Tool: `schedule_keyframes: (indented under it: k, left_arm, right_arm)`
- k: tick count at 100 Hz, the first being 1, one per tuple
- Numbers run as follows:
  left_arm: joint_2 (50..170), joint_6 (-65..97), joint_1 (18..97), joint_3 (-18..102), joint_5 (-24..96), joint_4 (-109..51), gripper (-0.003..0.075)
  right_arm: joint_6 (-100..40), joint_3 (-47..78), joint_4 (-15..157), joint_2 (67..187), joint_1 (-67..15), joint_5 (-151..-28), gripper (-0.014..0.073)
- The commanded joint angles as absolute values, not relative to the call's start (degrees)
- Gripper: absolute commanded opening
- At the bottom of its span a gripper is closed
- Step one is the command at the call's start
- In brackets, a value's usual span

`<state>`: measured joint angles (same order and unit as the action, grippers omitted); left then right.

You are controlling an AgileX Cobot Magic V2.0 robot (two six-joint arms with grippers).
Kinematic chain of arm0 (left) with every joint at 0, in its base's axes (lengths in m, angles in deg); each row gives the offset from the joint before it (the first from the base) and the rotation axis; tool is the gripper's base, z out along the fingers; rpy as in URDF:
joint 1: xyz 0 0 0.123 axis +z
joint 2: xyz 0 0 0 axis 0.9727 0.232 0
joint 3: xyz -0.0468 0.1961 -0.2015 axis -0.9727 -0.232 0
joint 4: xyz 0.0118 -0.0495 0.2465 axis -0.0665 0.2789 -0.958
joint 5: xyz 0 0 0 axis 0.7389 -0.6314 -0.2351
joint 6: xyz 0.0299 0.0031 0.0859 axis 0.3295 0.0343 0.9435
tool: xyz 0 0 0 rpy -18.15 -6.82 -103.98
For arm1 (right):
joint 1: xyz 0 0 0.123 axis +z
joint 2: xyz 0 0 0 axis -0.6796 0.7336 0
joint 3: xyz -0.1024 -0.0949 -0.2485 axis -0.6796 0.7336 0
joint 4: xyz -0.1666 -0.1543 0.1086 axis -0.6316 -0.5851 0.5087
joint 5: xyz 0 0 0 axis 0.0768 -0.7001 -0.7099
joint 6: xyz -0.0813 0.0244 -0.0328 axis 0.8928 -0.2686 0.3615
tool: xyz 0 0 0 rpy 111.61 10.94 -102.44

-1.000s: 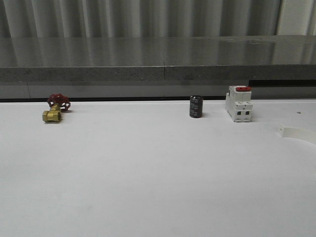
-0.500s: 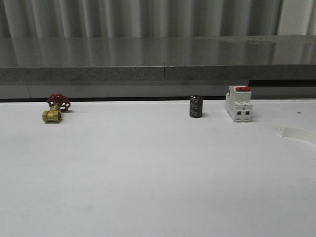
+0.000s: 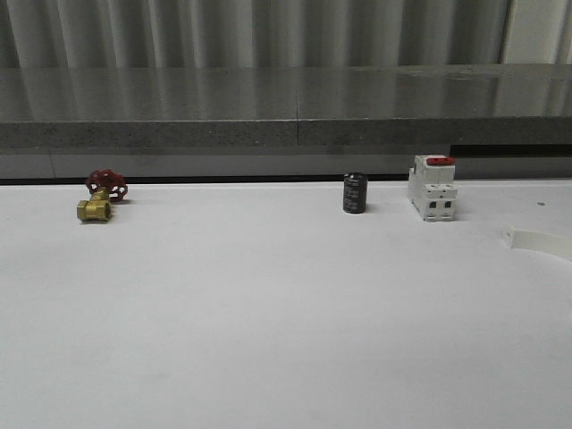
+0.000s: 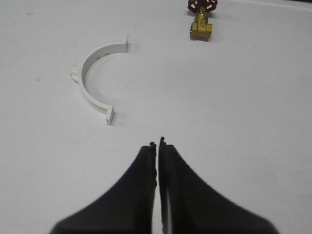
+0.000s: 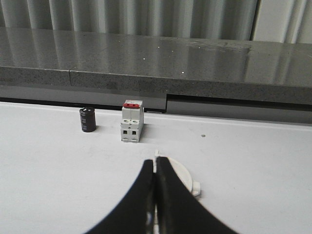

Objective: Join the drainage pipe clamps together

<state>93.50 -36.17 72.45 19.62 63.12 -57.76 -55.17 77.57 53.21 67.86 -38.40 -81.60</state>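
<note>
Left tool [image 4: 157,145] and right tool [image 5: 155,163]: both closed, empty. One clamp half [image 4: 95,80] lies at 11 o'clock of left tool; other clamp half [image 5: 183,176] behind right tool. Open wide, grip mid-arc, align tabs.

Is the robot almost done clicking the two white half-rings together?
Not yet, nothing looks done. One clamp half lies alone on the table near the brass valve; the other clamp half lies beyond the right gripper, near the breaker. The left gripper and right gripper are both shut and empty. Picking up and joining both halves is left.
</note>
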Motion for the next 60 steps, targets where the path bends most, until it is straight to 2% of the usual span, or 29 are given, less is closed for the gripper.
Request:
schedule_keyframes:
  k: [1,5,12,13,14,18,24,28,45,60]
  left_arm:
    - [93.7,-35.8,72.5,21.7,60.0,-57.8,0.0155]
    - [93.7,-35.3,72.5,21.7,59.8,-57.8,0.0235]
    - [93.7,-35.3,72.5,21.7,59.6,-57.8,0.0431]
    - [93.7,-35.3,72.5,21.7,59.6,-57.8,0.0492]
    - [93.7,-35.3,72.5,21.7,59.6,-57.8,0.0492]
    - [93.7,-35.3,72.5,21.7,59.5,-57.8,0.0617]
    - [93.8,-35.3,72.5,21.7,59.5,-57.8,0.0708]
    - [93.9,-35.3,72.5,21.7,59.6,-57.8,0.0719]
    - [93.9,-35.3,72.5,21.7,59.6,-57.9,0.0650]
    - [97.0,-35.3,72.7,23.7,60.5,-59.0,0.0640]
  right_arm:
    - [-55.0,76.6,52.8,66.7,-38.5,-77.1,-0.0068]
    - [-55.0,76.6,52.8,66.7,-38.5,-77.1,-0.0068]
    - [-55.0,76.6,52.8,66.7,-38.5,-77.1,-0.0068]
    - [-55.0,76.6,52.8,66.7,-38.5,-77.1,-0.0068]
    - [-55.0,76.6,52.8,66.7,-38.5,-77.1,-0.0068]
    - [-55.0,76.6,52.8,66.7,-38.5,-77.1,-0.0068]
    - [-55.0,76.6,52.8,66.7,-38.5,-77.1,-0.0068]
    - [-55.0,76.6,52.8,66.7,-38.5,-77.1,-0.0068]
    - [-55.0,76.6,52.8,66.7,-38.5,-77.1,-0.0068]
    - [-55.0,76.6,52.8,66.7,-38.5,-77.1,-0.0068]
